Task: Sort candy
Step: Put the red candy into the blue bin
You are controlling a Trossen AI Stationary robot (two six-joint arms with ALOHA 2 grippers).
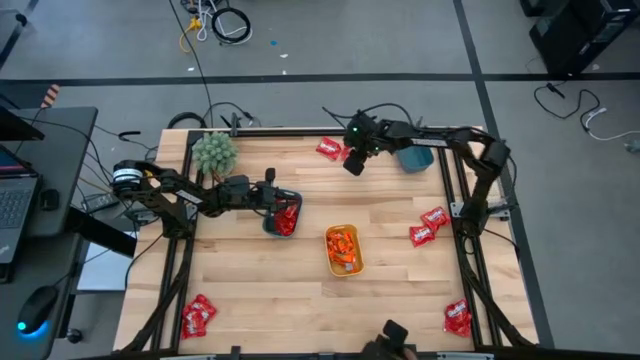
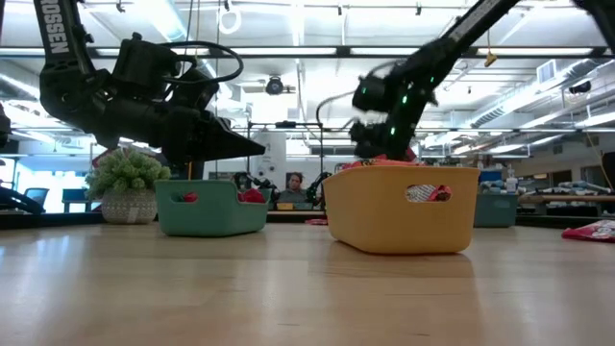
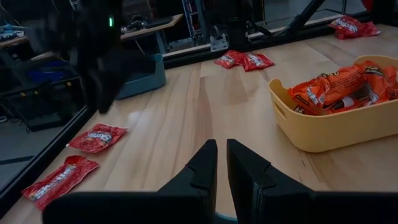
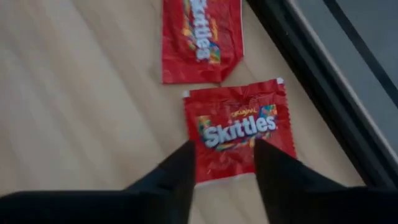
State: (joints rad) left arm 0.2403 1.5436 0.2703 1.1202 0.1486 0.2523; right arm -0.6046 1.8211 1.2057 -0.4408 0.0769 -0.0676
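Observation:
The candy is small packets in red or orange wrappers. Two red packets (image 4: 239,127) (image 4: 200,37) lie flat on the wood near the table's far edge. My right gripper (image 4: 225,163) (image 1: 352,162) hangs open above the nearer one, a finger on either side of it; I cannot tell whether it touches. The teal tray (image 1: 268,226) holds red packets (image 1: 287,217), and the yellow tray (image 1: 361,262) holds orange ones (image 1: 343,247). My left gripper (image 3: 221,163) (image 1: 272,192) points about level over the teal tray, shut, with nothing between its fingers.
A blue tray (image 1: 415,157) stands at the far right under my right arm. A fuzzy green plant (image 1: 213,152) sits at the far left. Loose red packets lie at the right (image 1: 428,225), near right (image 1: 457,317) and near left (image 1: 197,315). A black frame rail (image 4: 323,81) edges the table.

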